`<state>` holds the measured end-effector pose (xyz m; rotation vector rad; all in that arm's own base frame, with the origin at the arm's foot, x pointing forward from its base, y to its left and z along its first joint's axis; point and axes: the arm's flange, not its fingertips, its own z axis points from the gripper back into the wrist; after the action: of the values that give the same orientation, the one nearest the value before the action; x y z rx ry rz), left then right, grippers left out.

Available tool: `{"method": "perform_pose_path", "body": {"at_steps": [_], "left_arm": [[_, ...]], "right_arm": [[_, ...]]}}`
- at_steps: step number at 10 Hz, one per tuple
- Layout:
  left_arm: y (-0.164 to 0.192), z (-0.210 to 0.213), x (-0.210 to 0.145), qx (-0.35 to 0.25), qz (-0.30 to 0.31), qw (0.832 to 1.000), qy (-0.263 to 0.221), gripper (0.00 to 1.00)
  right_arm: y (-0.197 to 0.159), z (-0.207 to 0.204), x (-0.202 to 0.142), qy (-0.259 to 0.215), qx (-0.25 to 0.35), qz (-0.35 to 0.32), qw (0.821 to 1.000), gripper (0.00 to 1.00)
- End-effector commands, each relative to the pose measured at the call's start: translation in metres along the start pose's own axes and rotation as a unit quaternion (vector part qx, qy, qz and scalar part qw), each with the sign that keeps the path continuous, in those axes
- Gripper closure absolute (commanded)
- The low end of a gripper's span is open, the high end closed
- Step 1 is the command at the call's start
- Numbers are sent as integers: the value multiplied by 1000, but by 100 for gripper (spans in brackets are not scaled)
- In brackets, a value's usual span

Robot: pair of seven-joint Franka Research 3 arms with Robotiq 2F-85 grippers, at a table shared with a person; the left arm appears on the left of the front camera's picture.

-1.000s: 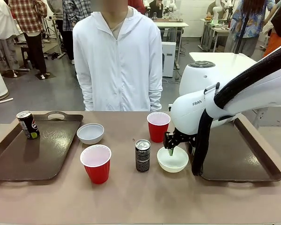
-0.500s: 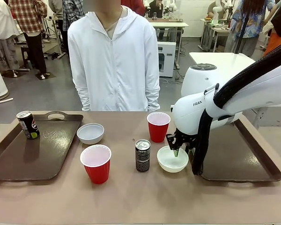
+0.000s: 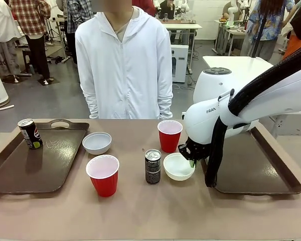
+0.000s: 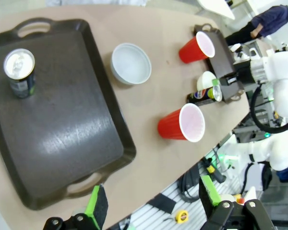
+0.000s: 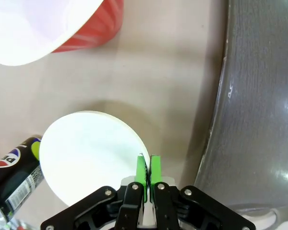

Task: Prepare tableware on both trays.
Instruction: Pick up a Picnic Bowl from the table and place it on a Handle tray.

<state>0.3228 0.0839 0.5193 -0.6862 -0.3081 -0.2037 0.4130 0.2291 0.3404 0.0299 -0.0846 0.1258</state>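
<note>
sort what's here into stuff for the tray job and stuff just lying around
Job: left tray, right tray, can on the left tray, can mid-table, loose bowl, gripped bowl in the right gripper, near red cup, far red cup.
Lying about: small yellow item on the floor, black cables beside it.

The tan tabletop [image 3: 140,213] spreads beneath the right claw [image 3: 191,161] and out to every side of it. Beyond the claw and somewhat to its left, at the tabletop's far edge, stands a person in a white zip-up hooded jacket [image 3: 124,65], arms hanging down. Well behind, far from the claw, are grey floor [image 3: 55,103], a white cabinet [image 3: 180,63], a white table [image 3: 183,25] and other people, one in a plaid shirt [image 3: 27,15].
</note>
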Motion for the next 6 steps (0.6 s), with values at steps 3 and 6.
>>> {"method": "perform_pose_path", "body": {"at_steps": [3, 6], "left_arm": [[0, 0, 1, -9, -5, 1000, -5, 0], [0, 0, 1, -9, -5, 1000, -5, 0]], "right_arm": [[3, 18, -11, 18, -75, 31, 997, 100], [9, 89, -29, -4, -86, 57, 995, 100]]}}
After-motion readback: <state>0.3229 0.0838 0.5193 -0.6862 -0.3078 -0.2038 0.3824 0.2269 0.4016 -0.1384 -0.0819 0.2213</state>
